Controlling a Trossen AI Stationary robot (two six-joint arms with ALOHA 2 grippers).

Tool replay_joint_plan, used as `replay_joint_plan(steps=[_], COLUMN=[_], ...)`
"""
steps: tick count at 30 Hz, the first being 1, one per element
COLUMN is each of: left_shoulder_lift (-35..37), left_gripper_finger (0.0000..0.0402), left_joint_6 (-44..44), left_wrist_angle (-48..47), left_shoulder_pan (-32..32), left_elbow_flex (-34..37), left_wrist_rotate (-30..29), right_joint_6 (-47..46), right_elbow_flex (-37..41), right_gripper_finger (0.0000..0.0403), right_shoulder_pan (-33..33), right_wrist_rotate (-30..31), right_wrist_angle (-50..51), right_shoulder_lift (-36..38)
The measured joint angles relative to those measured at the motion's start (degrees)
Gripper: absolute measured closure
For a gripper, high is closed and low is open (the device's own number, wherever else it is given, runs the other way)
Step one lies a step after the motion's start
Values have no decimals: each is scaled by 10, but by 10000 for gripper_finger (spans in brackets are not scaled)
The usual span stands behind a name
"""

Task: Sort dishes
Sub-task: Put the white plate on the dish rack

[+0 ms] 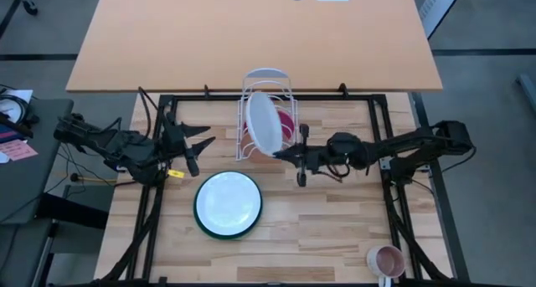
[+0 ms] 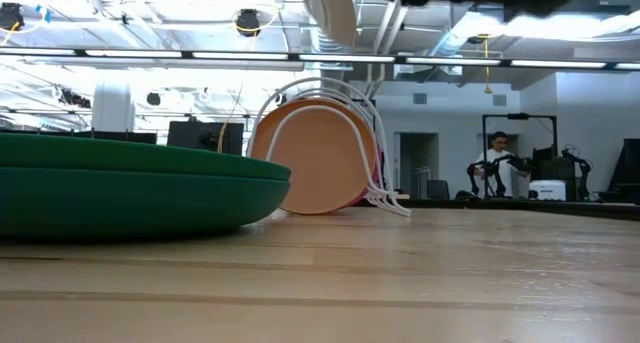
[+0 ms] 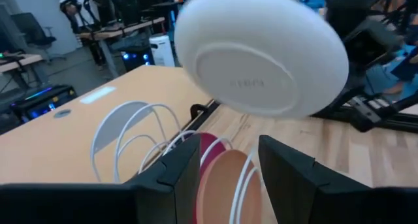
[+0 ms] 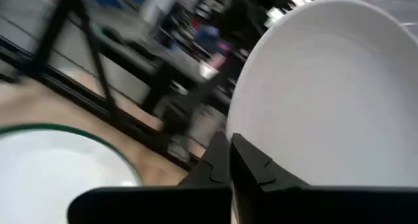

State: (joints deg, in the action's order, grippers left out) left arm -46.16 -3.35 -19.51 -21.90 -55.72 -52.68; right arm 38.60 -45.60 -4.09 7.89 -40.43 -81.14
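Above wood table (image 1: 318,237), right claw (image 1: 280,154) pinches white plate (image 1: 261,124) (left claw (image 1: 201,149) parted).

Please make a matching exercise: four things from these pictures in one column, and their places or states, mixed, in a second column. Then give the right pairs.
Things:
1. white plate
2. dark green plate
3. terracotta plate
4. pink mug

Places or states:
a. lies flat on the table
b. stands in the white wire rack
c. sits near the table's front right corner
d. held in the air by the right pincer

Pairs: 1-d, 2-a, 3-b, 4-c
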Motion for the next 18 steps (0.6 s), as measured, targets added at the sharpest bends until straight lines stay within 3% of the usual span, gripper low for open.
replay_joint_plan(steps=[7,12,18], left_shoulder_lift=[7,8,-1], left_gripper_finger=[244,220,178], left_joint_6=[-16,-6,5], left_wrist_angle=[18,19,18], left_shoulder_pan=[10,10,10], left_elbow_flex=[0,0,0], left_wrist_rotate=[-3,-15,-16], right_joint_6=[69,147,293], right_elbow_flex=[-136,-176,-246], right_gripper_finger=[403,403,403], right_shoulder_pan=[-85,-139,-162], right_wrist_rotate=[283,423,572], right_wrist_angle=[210,225,223], right_shoulder_lift=[-7,-32,-123])
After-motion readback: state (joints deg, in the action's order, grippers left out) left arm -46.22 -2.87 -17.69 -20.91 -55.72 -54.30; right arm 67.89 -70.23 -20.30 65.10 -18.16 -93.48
